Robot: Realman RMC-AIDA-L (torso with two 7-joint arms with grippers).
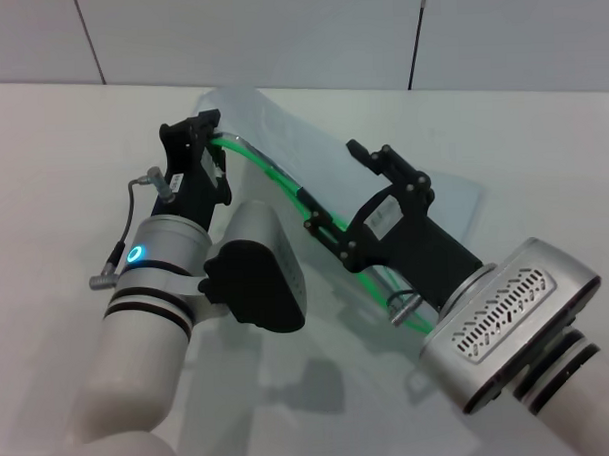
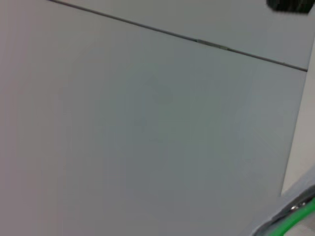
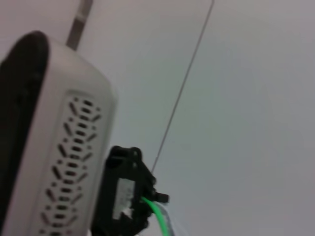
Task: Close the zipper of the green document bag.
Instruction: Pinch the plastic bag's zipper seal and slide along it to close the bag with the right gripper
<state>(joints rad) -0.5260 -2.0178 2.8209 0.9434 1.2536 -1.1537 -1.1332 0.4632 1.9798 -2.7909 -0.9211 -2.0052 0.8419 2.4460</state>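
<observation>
Zipping's midway: left gripper point(image 1: 209, 141) pinches the thin bright-green zipper point(image 1: 283, 186) at 11 o'clock, right gripper point(image 1: 330, 227) open over mid-strip should slide toward it.

Open table point(image 1: 42, 147) around both arms

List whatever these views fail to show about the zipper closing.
- Slider tab: not distinguishable anywhere along the zipper; in the head view the right gripper covers the stretch it sits on.
- Zipper's end at the left gripper: hidden behind its fingers in the head view.
- Left wrist view: only a bit of green strip shows, cut off by the edge.
- Green document bag: its near part is hidden under both arms.
</observation>
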